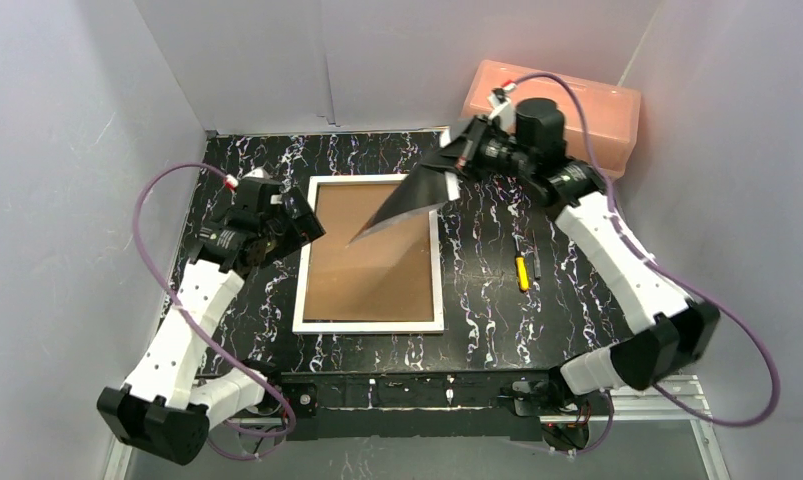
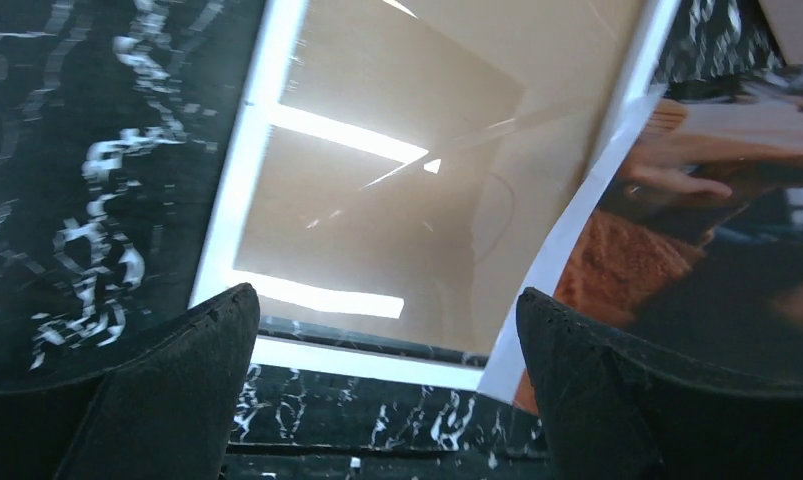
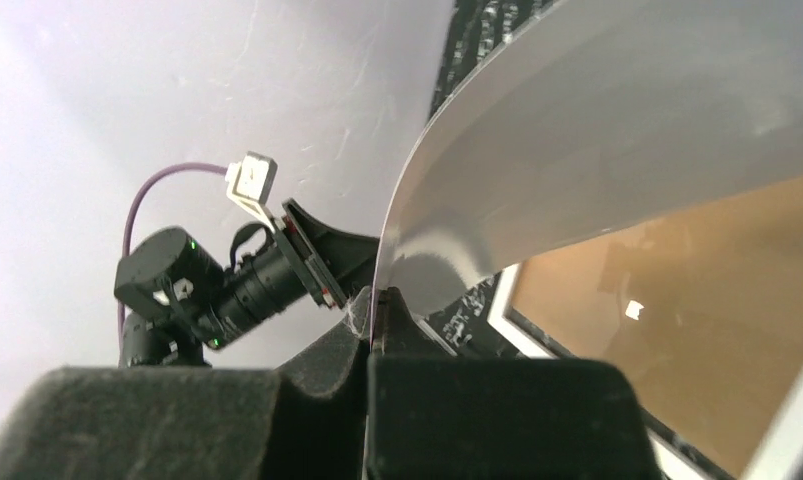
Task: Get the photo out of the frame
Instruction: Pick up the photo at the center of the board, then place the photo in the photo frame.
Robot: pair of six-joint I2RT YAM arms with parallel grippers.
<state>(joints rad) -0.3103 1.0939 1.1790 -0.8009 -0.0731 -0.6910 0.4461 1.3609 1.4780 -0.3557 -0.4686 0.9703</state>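
From above, the photo [image 1: 409,200] covers the far right corner of the frame [image 1: 369,325]; the right claw [image 1: 459,158] hides the photo's far tip; the right arm [image 1: 597,215] hides part of the pink box [image 1: 597,110]; a yellow-and-black thing [image 1: 522,272] between the frame and the right edge of the desk [image 1: 477,330] is too small to name; of the photo, the right wrist view shows only the pale back, cut off top and right.

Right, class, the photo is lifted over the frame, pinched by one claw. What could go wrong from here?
1. The right claw pinches the photo at one edge only, and the sheet bows; it might crease or slip out.
2. The photo's low corner hangs over the frame; a sideways move could drag it across the front.
3. The left claw stands open beside the frame, not holding it, so a snag may shift it.
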